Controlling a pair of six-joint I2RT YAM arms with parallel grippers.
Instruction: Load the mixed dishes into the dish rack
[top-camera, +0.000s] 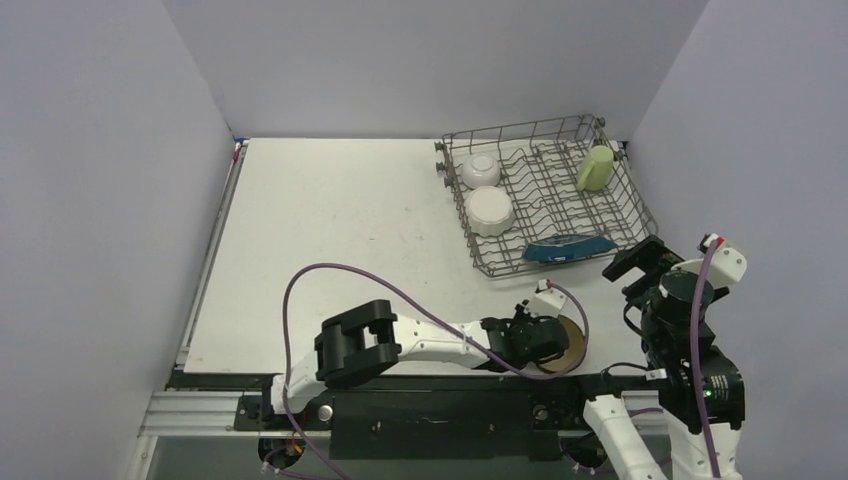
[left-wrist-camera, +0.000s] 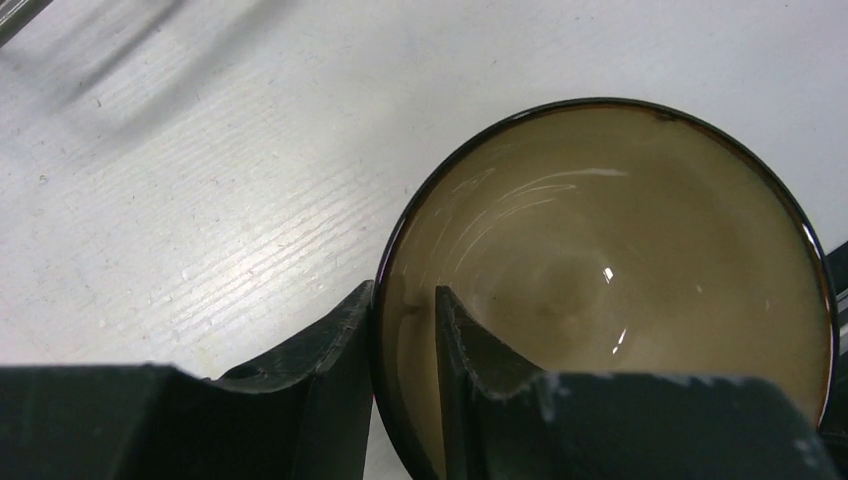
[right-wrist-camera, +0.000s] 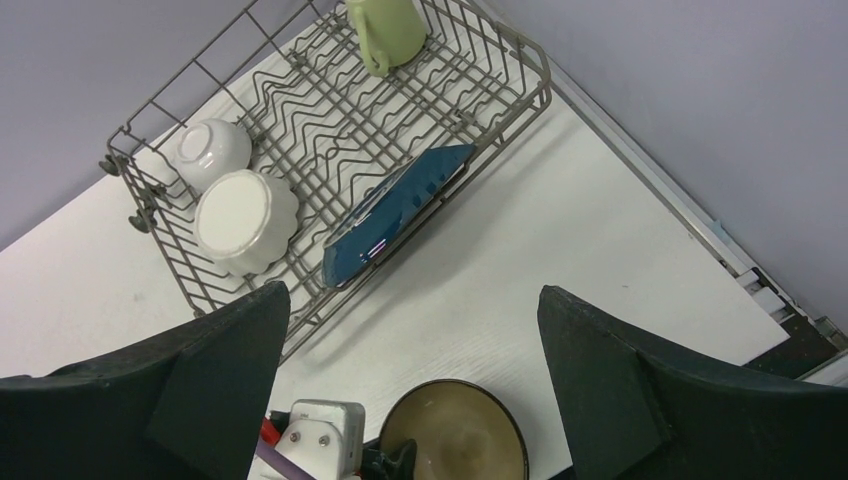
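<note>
The brown bowl sits upright near the table's front edge, in front of the dish rack (top-camera: 520, 129). My left gripper (top-camera: 548, 340) is shut on its left rim, with one finger (left-wrist-camera: 345, 330) outside and the other inside the bowl (left-wrist-camera: 620, 280). My right gripper (top-camera: 640, 262) is open and empty, hovering above and to the right of the bowl (right-wrist-camera: 455, 435). In the rack (right-wrist-camera: 535, 90) are the small white bowl (top-camera: 481, 169), the larger white bowl, the dark blue leaf-shaped dish (top-camera: 568, 246) and the pale green mug (top-camera: 594, 168).
Grey walls close in the table on the left, back and right. The rack stands in the far right corner against the right wall. A purple cable (top-camera: 330, 275) loops over the table above my left arm. The table's front edge runs just under the bowl.
</note>
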